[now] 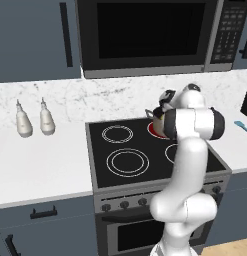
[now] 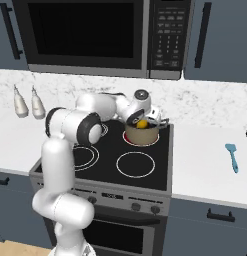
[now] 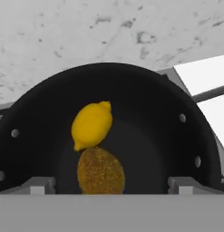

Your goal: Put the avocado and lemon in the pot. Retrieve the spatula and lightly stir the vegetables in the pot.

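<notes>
Two bottles (image 1: 34,120) on counter (image 1: 40,165); microwave (image 1: 145,35) above.

A white arm (image 1: 187,165) rises from the lower right and bends back over a black stove (image 1: 145,155) at centre frame. Behind its upper links, just right of centre, part of a pot (image 1: 156,120) shows on a red-glowing rear burner (image 1: 154,131). Two bottles (image 1: 34,120) stand side by side on the white counter (image 1: 35,165) at left. A microwave (image 1: 150,35) hangs across the top. At the right edge, a spatula (image 1: 243,126) lies on the counter.
</notes>
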{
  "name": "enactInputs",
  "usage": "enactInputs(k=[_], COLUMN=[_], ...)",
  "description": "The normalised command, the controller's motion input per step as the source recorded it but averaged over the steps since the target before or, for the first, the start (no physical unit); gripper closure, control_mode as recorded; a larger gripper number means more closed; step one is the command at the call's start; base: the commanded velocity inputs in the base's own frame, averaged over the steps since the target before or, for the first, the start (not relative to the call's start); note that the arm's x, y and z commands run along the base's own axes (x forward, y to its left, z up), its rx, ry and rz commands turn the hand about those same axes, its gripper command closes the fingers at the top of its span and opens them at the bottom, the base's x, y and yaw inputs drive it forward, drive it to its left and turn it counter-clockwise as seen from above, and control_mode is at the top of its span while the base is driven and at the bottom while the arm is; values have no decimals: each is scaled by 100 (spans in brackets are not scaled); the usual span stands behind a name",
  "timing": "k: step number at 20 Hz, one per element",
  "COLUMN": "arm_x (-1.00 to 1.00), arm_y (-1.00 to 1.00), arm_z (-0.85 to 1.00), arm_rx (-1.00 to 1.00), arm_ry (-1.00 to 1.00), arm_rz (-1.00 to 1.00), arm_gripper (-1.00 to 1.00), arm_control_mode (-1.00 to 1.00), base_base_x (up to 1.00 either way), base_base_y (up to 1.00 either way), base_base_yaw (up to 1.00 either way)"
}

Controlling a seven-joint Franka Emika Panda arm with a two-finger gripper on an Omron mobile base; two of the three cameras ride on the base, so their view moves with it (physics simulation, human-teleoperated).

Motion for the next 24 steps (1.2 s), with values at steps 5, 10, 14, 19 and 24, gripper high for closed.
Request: enactInputs(k=[5, 10, 14, 19, 24], arm_x=[-74, -73, -55, -23, -5], arm_y=[0, -25, -58, -88, -100], arm_z=[70, 43, 5, 0, -2], arm_rx=[0, -6, -16, -13, 0], arm_ry=[-2, 1, 8, 5, 1], arm_rz=[0, 0, 4, 7, 1], arm_gripper=[-100, -100, -100, -100, -100], arm_control_mode=[-100, -100, -100, -100, -100], base_base_x=[0, 0, 0, 0, 0], base_base_y=[0, 0, 0, 0, 0], base_base_yaw=[0, 0, 0, 0, 0])
